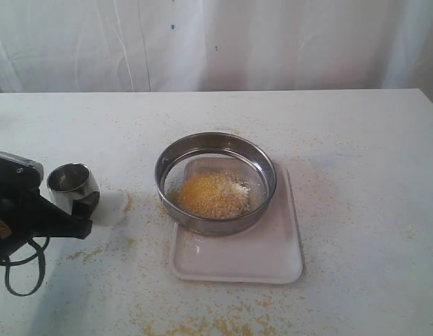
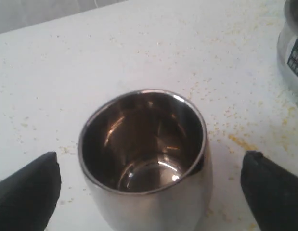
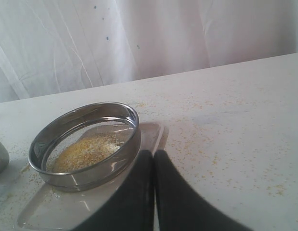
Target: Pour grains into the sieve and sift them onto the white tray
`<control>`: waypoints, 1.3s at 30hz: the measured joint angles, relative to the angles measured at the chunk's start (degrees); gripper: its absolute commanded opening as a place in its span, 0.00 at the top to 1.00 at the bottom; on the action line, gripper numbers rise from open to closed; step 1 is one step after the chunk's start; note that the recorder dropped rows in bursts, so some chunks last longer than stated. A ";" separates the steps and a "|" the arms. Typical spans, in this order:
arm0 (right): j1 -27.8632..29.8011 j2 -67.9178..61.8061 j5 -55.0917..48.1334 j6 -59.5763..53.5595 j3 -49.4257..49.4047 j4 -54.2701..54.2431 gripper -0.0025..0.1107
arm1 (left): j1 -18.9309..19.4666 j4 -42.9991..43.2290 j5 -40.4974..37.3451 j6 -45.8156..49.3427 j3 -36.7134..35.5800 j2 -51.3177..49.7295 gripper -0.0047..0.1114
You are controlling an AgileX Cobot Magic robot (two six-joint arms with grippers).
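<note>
Steel cup point(image 2: 144, 144) stands upright and empty btw the fingers of your L gripper point(image 2: 149, 187), which is spread wide, pads clear of the cup on both sides. Your R gripper point(image 3: 153, 155) is clenched on nothing, fingers pressed together. Sieve point(image 1: 223, 225) rests on the white tray point(image 1: 237, 259), toward its far end. Grains point(image 1: 210, 194) lie heaped on its mesh, yellow-beige w/ a paler whitish patch. Stray granules point(image 1: 202, 325) dot the table point(image 1: 356, 140).
</note>
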State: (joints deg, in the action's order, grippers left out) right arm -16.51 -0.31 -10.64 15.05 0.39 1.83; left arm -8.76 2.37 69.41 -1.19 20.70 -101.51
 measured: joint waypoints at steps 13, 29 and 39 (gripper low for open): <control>0.00 0.00 0.00 0.00 0.00 0.00 0.98 | 0.00 1.05 0.35 -6.61 -13.96 21.82 0.96; 0.00 0.00 0.00 0.00 0.00 0.00 0.98 | 0.00 14.04 0.25 -21.18 -20.27 42.15 0.96; 0.00 0.00 0.00 0.00 0.00 0.00 0.98 | -0.85 13.91 -0.56 -21.29 -20.27 52.05 0.96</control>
State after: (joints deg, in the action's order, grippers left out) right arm -16.51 -0.31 -10.64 15.05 0.39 1.83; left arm -9.61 16.28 68.86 -22.48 0.44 -49.46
